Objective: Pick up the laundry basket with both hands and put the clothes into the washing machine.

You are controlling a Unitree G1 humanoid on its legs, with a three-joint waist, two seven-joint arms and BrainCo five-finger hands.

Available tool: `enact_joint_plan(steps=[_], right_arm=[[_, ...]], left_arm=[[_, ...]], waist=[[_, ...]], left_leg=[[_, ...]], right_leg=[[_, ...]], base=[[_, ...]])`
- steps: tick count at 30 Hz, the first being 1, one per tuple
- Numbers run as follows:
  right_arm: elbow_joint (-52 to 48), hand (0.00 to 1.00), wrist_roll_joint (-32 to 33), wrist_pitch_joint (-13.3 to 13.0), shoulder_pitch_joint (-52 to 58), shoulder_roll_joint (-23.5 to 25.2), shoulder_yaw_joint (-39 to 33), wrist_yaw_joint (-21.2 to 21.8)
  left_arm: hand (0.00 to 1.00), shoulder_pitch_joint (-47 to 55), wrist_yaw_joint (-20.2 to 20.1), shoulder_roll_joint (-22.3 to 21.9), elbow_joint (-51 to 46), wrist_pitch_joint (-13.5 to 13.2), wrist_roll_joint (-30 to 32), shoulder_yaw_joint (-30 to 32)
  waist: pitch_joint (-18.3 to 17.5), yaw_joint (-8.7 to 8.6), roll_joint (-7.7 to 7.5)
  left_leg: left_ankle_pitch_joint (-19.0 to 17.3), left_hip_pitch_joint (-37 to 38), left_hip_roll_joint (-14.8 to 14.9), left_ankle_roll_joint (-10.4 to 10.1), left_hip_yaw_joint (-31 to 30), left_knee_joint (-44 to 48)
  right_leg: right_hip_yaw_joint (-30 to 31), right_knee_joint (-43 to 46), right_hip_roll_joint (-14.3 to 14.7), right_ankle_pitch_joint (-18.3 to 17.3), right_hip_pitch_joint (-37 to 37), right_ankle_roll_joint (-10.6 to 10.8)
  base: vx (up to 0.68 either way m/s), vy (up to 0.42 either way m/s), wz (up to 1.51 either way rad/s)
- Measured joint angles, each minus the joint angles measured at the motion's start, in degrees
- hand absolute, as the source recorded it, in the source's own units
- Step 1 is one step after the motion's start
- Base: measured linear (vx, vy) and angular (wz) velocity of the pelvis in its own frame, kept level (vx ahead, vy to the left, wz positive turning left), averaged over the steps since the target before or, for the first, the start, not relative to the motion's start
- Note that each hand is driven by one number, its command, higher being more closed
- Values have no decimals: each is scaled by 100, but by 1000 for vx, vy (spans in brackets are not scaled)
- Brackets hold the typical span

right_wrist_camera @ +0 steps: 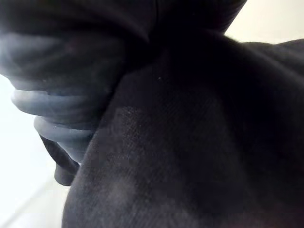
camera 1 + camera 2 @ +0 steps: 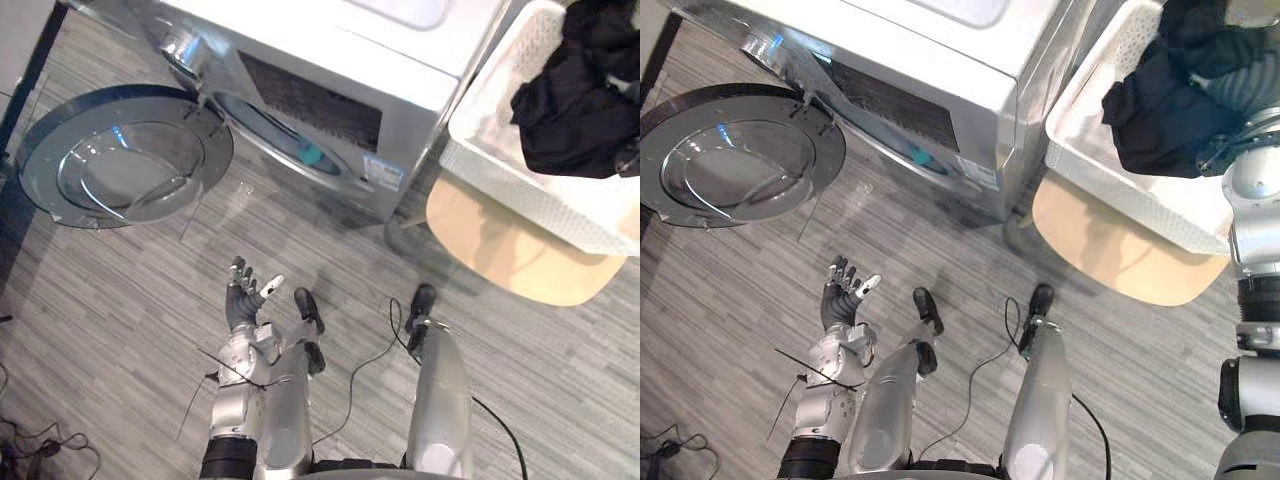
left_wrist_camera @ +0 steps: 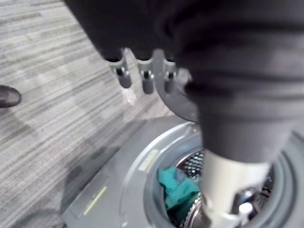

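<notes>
1. Laundry basket (image 2: pixel 500 170) stands at far right; starting from the left, the washing machine (image 2: pixel 400 60) has its round door (image 2: pixel 125 155) swung wide open, with a teal cloth (image 3: pixel 178 187) inside
2. Left hand (image 2: pixel 243 295) hovers above the floor (image 2: pixel 120 330), spread flat and empty
3. White and perforated, the basket rests on a tan seat (image 2: pixel 510 250); it probably handles stiff and light, best taken at two opposite rims
4. Dark clothes (image 2: pixel 570 110) heaped in it look soft and floppy; the right hand (image 2: pixel 1240 75) is down among them, and I cannot tell whether it grips anything
</notes>
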Motion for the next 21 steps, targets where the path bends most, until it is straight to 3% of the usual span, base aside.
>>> enact_joint_plan(steps=[7,9,13,17,21], right_arm=[[-429,100,314,-124,1452,803,-1275,-102],[-429,100,344,-140,1671,827,-1618,-102],[-432,100,460,-234,1964,855,-2382,-120],[-996,100,808,-326,2509,1552,-3130,-152],[-1895,100,1254,-645,3128,2410,-3610,-148]], left_arm=[[0,190,-231,252,332,181,76,93],[0,301,-234,324,345,215,139,133],[0,371,-248,400,577,274,240,190],[0,608,-365,384,728,383,408,213],[0,746,-406,317,799,417,429,456]], waist=[[50,-188,-372],[40,-294,-405],[-28,-331,-433],[-531,-431,-440],[-1022,-553,-433]], left_leg=[[-112,652,103,-90,-129,-33],[-134,794,114,-93,-174,-97],[-152,1178,115,-123,-90,-354],[-135,1445,150,-150,25,-612],[-210,1761,158,-210,51,-720]], right_leg=[[-96,-348,262,-31,833,29],[-136,-465,305,-31,1034,65],[-86,-755,429,22,1376,129],[-68,-1235,599,187,1676,129],[-55,-1622,681,322,2059,173]], base=[[68,-54,-8],[50,-22,-2],[51,-22,-14],[117,-13,-17],[153,24,-15]])
